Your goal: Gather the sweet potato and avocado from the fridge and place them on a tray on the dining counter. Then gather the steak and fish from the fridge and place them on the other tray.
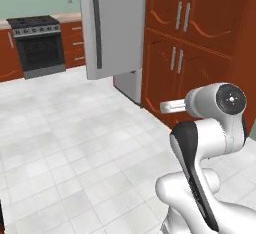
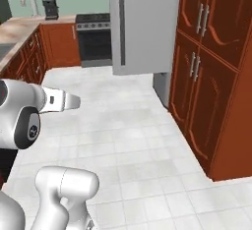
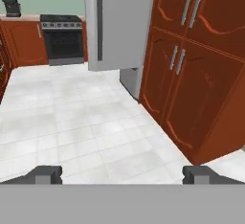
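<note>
While ajar, one fridge (image 3: 117,22).

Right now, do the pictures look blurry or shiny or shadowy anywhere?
Left base view: soft, even light, faint grey mottling on the floor tiles, edges slightly blurry. Right base view: the fridge door looks flat grey, no glare. Hand view: the gripper tips look dark and fuzzy, and the cabinets cast hardly any shadow.

The arm is folded upright with its gripper (image 3: 122,174) level, jaws spread wide, holding nothing.
</note>
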### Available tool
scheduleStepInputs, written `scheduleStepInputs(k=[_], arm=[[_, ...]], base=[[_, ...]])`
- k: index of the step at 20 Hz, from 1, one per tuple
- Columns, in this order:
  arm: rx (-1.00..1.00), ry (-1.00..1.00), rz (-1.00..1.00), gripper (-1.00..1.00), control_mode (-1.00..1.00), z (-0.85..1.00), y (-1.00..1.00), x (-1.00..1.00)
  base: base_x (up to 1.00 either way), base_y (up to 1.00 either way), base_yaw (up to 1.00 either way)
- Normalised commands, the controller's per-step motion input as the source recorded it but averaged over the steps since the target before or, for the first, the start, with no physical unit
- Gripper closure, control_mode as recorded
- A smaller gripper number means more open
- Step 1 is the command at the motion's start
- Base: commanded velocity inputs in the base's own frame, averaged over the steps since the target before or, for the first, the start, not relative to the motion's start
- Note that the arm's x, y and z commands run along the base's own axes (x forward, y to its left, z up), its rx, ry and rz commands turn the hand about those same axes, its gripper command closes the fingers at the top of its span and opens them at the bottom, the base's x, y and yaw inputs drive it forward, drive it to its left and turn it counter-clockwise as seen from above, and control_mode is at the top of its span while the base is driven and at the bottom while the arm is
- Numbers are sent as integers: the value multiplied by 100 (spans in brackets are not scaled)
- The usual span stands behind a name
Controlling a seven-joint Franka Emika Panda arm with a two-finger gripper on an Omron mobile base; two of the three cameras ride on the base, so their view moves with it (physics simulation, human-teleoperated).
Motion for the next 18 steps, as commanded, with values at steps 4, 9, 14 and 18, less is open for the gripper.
scheduleStepInputs(k=[4,9,14,18], arm=[[0,0,0,-100,100,0,0,0],[0,0,0,-100,100,0,0,0],[0,0,0,-100,100,0,0,0],[0,0,0,-100,100,0,0,0]], base=[[100,0,32],[100,0,23],[100,3,19],[100,10,15]])
